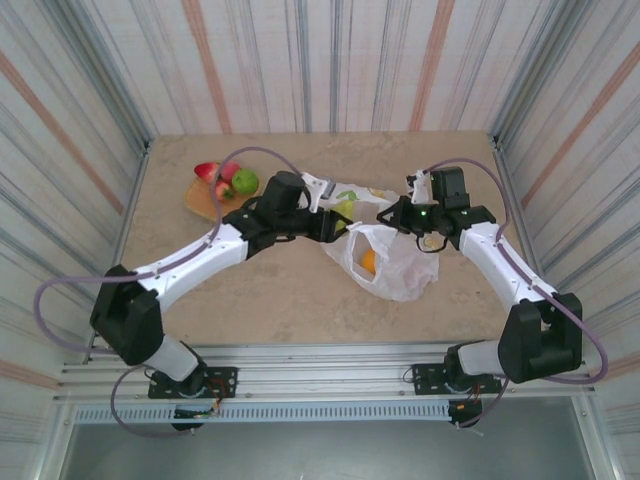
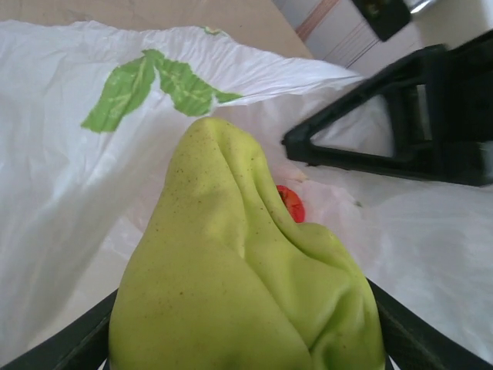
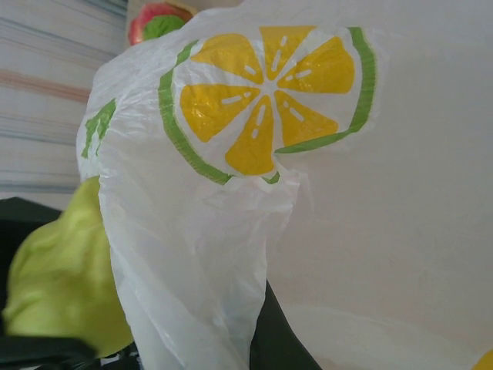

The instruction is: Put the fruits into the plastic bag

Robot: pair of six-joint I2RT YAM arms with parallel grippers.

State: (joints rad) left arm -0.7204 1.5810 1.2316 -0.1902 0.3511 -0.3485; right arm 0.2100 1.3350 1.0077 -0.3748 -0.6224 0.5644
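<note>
Striped panels (image 1: 330, 60) in white, grey and faded orange close the place in on three sides, with metal posts at the corners. They stand round a pale, stone-coloured table (image 1: 270, 290).

Far left on that surface lies a tan tray (image 1: 198, 203). On it are a strawberry (image 1: 205, 170), a pink-red piece (image 1: 229, 171) and a green apple (image 1: 245, 181), bunched together and well apart from the bag.

A purple cable (image 1: 60, 290) loops off the left arm, which reaches across toward the middle. The left gripper (image 1: 333, 218) is clamped on a yellow-green fruit (image 2: 239, 270), one dark finger at each side of it. It holds the fruit just at the mouth of the plastic bag (image 1: 400, 270), with white film spread beneath and beyond it. A small red thing (image 2: 291, 203) shows just past the fruit, though I cannot tell what it is.

The bag lies crumpled right of centre. An orange fruit (image 1: 368, 262) shows inside it, and a lemon slice print (image 3: 266, 100) stretches across the plastic.

On the bag's far side, the right gripper (image 1: 393, 215) has its fingers closed together, pinching the bag's upper edge and holding it lifted. The right arm bends back to its base, bolted like the left one to a metal rail (image 1: 330, 360) along the near edge.
</note>
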